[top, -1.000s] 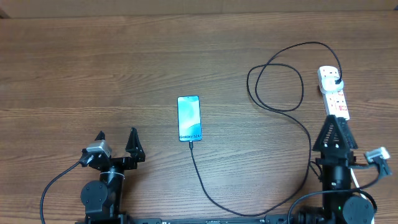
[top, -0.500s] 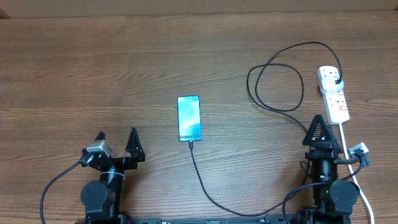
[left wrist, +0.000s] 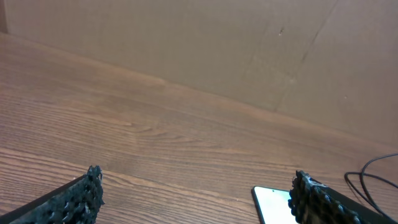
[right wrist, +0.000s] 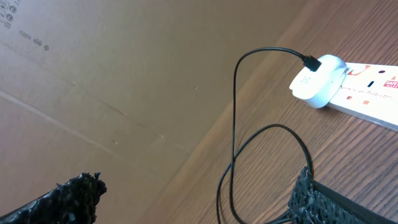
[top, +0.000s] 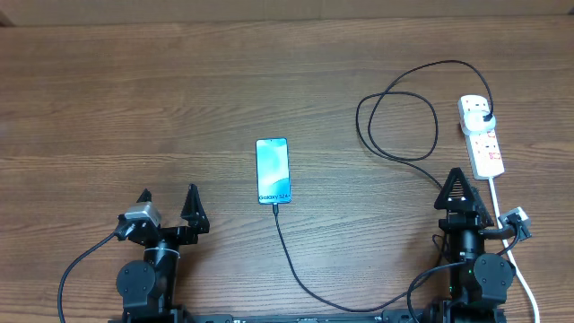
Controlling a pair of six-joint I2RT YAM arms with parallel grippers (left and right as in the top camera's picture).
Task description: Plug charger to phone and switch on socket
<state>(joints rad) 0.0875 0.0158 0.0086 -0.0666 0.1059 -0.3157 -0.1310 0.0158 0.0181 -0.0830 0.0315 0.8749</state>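
Teal phone (top: pixel 273 170), dark "Galaxy S24" lettering (top: pixel 273 196)

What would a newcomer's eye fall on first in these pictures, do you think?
The glowing phone lies in the middle; the black charger cable runs from its near end and loops over to the white power strip at the right. The left gripper and right gripper stand open in front.

Both arms sit folded back near their bases. The left gripper (top: pixel 168 192) points forward, level, jaws spread wide with nothing between them. The right gripper (top: pixel 456 182) is rolled onto its side, jaws just as wide apart and also empty.
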